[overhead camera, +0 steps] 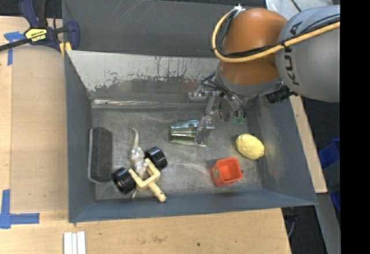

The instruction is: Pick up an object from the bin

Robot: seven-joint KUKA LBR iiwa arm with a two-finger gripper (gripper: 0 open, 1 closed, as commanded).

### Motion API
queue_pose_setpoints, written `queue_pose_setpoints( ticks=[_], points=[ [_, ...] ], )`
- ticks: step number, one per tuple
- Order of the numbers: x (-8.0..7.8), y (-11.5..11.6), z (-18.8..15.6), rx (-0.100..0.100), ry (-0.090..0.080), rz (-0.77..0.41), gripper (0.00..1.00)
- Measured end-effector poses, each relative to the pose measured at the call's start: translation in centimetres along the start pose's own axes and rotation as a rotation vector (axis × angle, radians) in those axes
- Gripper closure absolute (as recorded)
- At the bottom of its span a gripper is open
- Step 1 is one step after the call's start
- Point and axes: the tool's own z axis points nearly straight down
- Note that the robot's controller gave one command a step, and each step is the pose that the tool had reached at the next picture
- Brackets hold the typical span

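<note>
Near the middle of the grey bin [78, 131], the hand [206, 125] is down at one end of a shiny silver thing [184, 132] that lies on its side. I cannot tell if the hand is open or closed. A yellow lump [250, 146] and a red cup [226, 171] lie close by. A wooden toy with black wheels [141, 175] lies farther off.
</note>
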Motion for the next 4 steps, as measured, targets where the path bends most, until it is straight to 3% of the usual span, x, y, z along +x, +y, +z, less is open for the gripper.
queue_pose_setpoints(
  ticks=[1, 2, 3, 4],
  points=[
    [-0.8, -5.5, 4.1, 0.003, 0.008, 0.01, 0.0],
    [-0.2, -1.0, 4.0, 0.002, 0.007, 0.159, 0.0],
    [-0.6, -1.7, 9.0, 0.0, 0.006, 0.234, 0.0],
    [-0.2, 0.0, 8.9, 0.002, -0.008, 0.198, 1.0]
  ],
)
